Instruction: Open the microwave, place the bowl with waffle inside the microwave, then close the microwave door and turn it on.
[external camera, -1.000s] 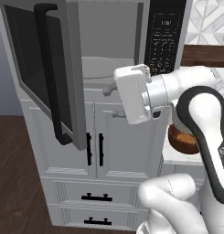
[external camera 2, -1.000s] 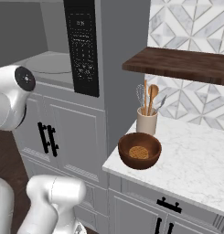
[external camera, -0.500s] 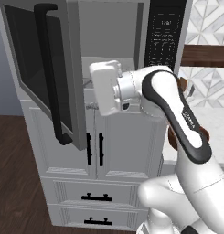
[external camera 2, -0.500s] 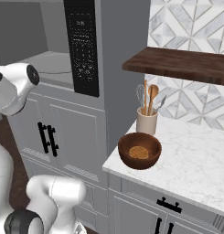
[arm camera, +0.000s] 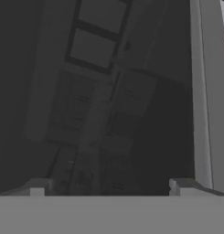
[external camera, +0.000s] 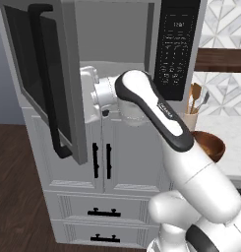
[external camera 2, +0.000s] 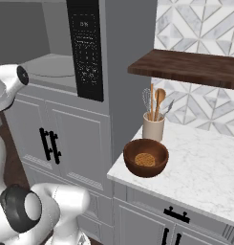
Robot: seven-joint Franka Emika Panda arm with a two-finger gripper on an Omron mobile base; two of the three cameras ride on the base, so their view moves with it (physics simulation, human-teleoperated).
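Door (external camera: 43, 83) stands swung out, so the cavity is reachable. Gripper (arm camera: 111, 187) spread wide, empty, close behind it; bowl (external camera 2: 145, 157) waits on the counter (external camera 2: 204, 177)

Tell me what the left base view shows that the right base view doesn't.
Left base view alone: the microwave door swung open, its black bar handle, and the robot's hand reaching in behind it. Right base view alone: the full view of the waffle piece lying in the bowl on the marble counter. Both: the keypad panel, the open cavity, the utensil holder.
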